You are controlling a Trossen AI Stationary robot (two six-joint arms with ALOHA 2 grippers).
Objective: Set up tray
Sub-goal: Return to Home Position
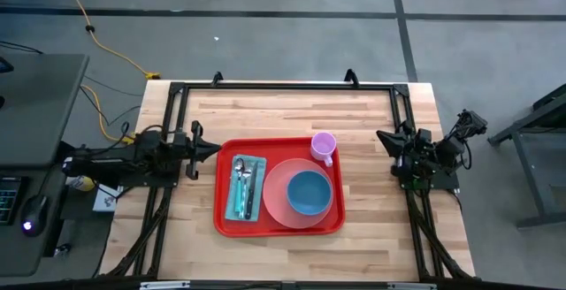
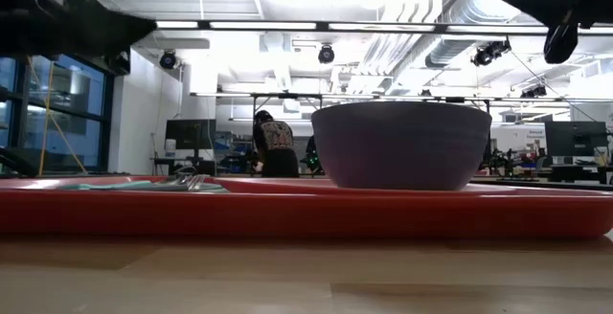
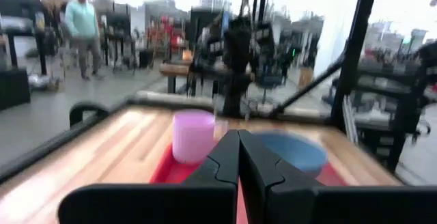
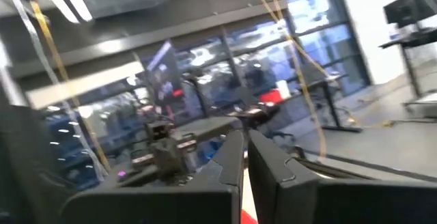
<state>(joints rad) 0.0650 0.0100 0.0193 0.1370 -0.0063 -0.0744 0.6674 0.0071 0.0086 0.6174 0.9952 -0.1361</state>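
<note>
The bright red tray (image 1: 279, 228) lies in the middle of the table. On its left part a teal napkin (image 1: 236, 203) carries cutlery (image 1: 247, 184). A salmon-pink plate (image 1: 276, 197) on its right part bears a blue bowl (image 1: 309, 192) (image 2: 400, 145). A lilac cup (image 1: 324, 145) (image 3: 193, 135) stands at the tray's far right corner. My left gripper (image 1: 215, 148) (image 3: 239, 134) hangs shut just left of the tray's far left corner. My right gripper (image 1: 382, 135) (image 4: 246, 136) hangs shut to the right of the cup. Both touch nothing.
A black frame (image 1: 283, 85) runs along the table's far, left and right edges. Bare wood shows beyond the tray (image 1: 265, 113) and on its right (image 1: 371, 202). In the low view a person (image 2: 278, 146) stands far off in the room.
</note>
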